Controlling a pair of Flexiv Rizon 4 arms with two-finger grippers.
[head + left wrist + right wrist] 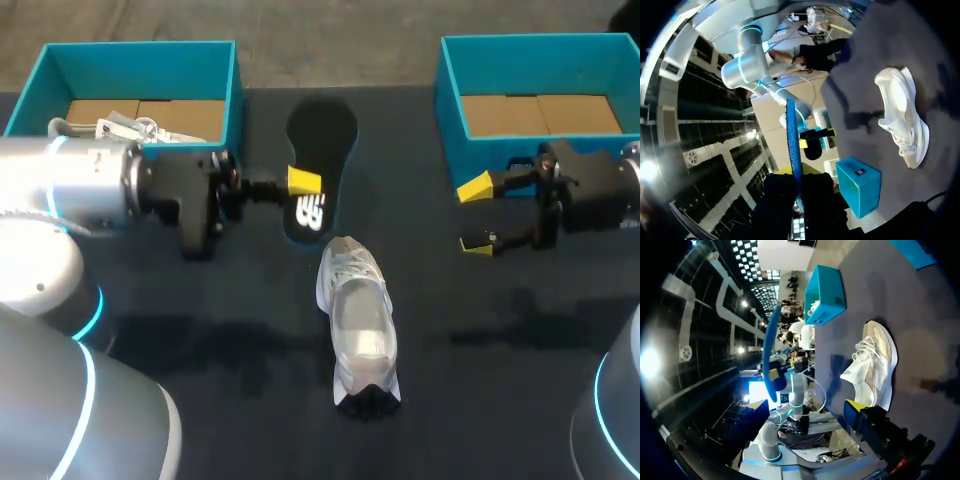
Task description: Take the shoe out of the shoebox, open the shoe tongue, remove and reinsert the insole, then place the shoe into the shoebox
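Observation:
A white sneaker (358, 320) lies on the dark table, its heel toward the front edge; it also shows in the wrist views (902, 117) (872, 370). My left gripper (303, 182) is shut on the black, blue-edged insole (322, 130), held above the table just behind the sneaker. In the left wrist view the insole (792, 145) stands edge-on between the fingers of my left gripper (797, 175). My right gripper (477, 215) hangs open and empty to the sneaker's right, in front of the right shoebox (540, 60). Seen from the right gripper (807, 407), the insole (770, 355) is far ahead.
A teal shoebox (140, 60) stands at the back left with a white item (120, 128) inside. The other teal shoebox at the back right shows a cardboard floor. Bare table lies on both sides of the sneaker.

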